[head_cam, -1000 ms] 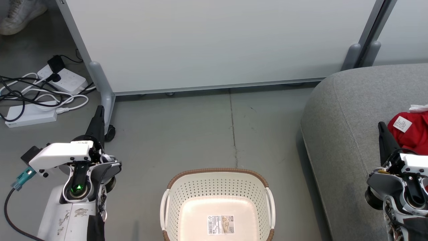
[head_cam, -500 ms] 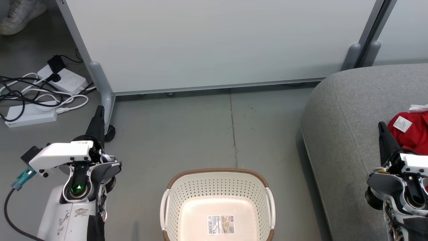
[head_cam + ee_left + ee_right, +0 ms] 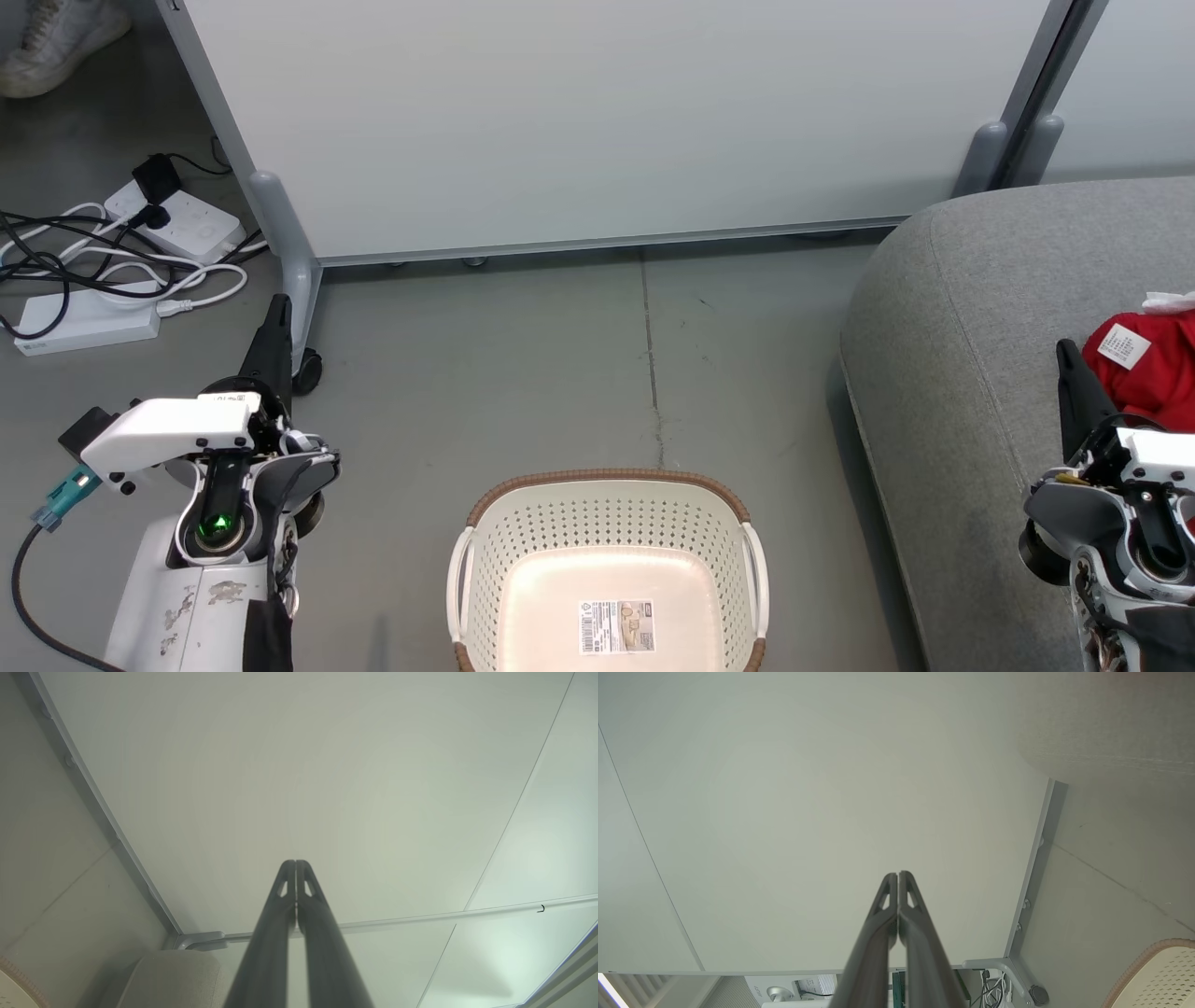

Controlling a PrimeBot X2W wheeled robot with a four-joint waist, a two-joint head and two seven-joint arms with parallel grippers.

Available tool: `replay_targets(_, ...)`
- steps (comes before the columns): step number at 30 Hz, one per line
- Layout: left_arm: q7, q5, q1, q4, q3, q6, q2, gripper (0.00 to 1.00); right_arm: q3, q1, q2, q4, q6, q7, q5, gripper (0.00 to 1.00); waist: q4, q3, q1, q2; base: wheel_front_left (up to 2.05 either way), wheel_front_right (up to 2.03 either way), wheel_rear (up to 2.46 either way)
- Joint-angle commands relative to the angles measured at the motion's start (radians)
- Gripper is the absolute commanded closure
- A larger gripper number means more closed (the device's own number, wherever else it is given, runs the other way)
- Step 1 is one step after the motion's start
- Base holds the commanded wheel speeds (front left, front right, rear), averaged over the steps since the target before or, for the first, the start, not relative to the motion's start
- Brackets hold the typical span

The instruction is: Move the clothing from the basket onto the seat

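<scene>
Left wrist view shows my left claw [image 3: 295, 863] with its two dark fingers pressed together from tip to tip, nothing between them, pointing at a pale panel [image 3: 327, 765]. My right claw [image 3: 898, 875] is the same: two fingers closed flat on each other, holding nothing. In the head view this right claw stands over the seat [image 3: 971, 308], its tip just beside the clothing [image 3: 1162, 378].

The clothing is a red heap on the grey seat at the right edge of the head view, partly cut off, so I cannot count the garments. I see one white sewn-in tag [image 3: 1123, 346] with several lines of dark print, too small to read, and a bit of white trim above it.

One basket [image 3: 607, 480] stands on the floor [image 3: 523, 373] between my two arms, apart from the seat. On its inner bottom is one label sticker [image 3: 616, 626] with a barcode on its left side and a small picture; I cannot read its text.

Far left on the floor lie two white power strips [image 3: 89, 322] with tangled black and white cables, and one pale shoe [image 3: 56, 33] is in the top corner.
</scene>
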Motion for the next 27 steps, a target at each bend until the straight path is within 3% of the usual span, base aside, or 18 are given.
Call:
replay_targets(1,-0.001,-0.005,-0.007,-0.001,0.002,-0.005,0.002,1.0,-0.003,-0.002,-0.005,0.004,0.002,0.003,0.003,1.0,0.0,0.0,0.0,0.0,0.0,0.0,0.0)
replay_targets(27,-0.002,-0.003,-0.007,-0.001,0.001,-0.005,0.002,1.0,-0.003,-0.002,-0.005,0.004,0.002,0.004,0.002,1.0,0.0,0.0,0.0,0.0,0.0,0.0,0.0)
